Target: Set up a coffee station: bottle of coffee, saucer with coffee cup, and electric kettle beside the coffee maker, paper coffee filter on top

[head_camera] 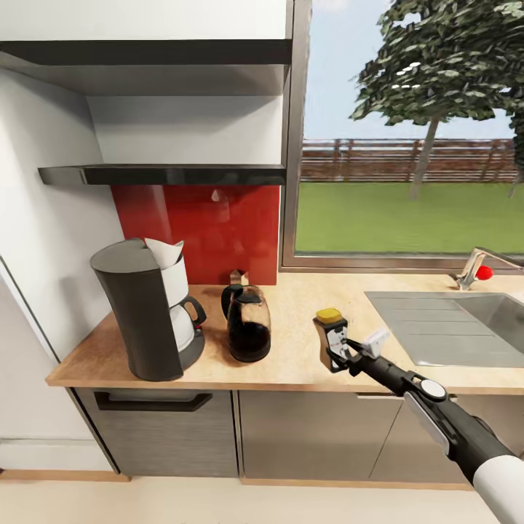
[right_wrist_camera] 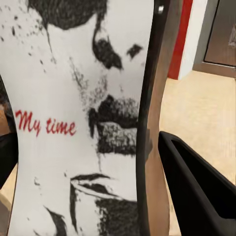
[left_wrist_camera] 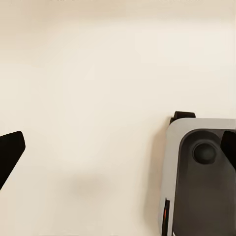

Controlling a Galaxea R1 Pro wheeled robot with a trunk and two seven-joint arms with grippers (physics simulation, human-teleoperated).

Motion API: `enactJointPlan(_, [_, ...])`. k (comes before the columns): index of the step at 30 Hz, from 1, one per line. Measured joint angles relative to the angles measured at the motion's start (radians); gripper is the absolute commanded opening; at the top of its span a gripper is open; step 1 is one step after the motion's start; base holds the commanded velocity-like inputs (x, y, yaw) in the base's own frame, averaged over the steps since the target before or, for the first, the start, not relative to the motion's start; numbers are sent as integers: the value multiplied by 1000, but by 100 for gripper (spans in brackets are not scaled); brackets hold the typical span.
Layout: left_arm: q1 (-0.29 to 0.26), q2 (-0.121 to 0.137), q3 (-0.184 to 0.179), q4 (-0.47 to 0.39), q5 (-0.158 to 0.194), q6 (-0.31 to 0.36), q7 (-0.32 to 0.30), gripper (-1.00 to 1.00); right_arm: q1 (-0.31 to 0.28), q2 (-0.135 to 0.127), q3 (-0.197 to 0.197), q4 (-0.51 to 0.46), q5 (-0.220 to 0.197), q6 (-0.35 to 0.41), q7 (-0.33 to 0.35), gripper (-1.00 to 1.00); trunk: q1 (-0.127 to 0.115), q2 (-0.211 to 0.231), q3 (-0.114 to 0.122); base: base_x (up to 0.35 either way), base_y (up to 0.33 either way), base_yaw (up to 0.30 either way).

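Wood-grain worktop (head_camera: 291,364) runs across the lower middle of the head view, pale and matte, with a steel sink (head_camera: 451,327) set into its right part and a red backsplash (head_camera: 196,225) behind its left part. Near the left end stands the coffee maker (head_camera: 145,313), a dark grey block with a rounded lid and a white paper filter (head_camera: 164,252) poking up from its top. Just right of it sits the kettle (head_camera: 247,324), a glossy dark glass body with a black handle. Well right of the kettle, at centre, the coffee bottle (head_camera: 331,338) stands upright on the worktop: brown sides, yellow cap, white label.

From the lower right the right arm reaches in, and the right gripper (head_camera: 342,353) has its black fingers (right_wrist_camera: 196,182) closed around the bottle's lower half. In the right wrist view the bottle's label fills the left and centre, printed with a black ink face and red "My time", one finger lying right beside the bottle's brown edge.

In the left wrist view, cream floor (left_wrist_camera: 98,98) lies below, with a grey robot base (left_wrist_camera: 196,182) at lower right; black finger tips sit at the far left and right edges, spread wide.
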Motion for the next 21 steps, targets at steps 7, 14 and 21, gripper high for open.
enactJointPlan(7, [0, 0, -2, 0, 0, 0, 0, 100, 3, 23, 133, -3, 1, -2, 19, -100, 0, 0, 0, 0, 0, 0])
enactJointPlan(14, [0, 0, -2, 1, 0, 0, 0, 100, 2, 100, 153, -2, -2, 0, 19, -100, 0, 0, 0, 0, 0, 0])
enactJointPlan(21, [0, 0, 0, -5, 1, 0, 0, 100, 3, 160, 156, 1, -1, -1, 18, -100, 0, 0, 0, 108, 88, 0])
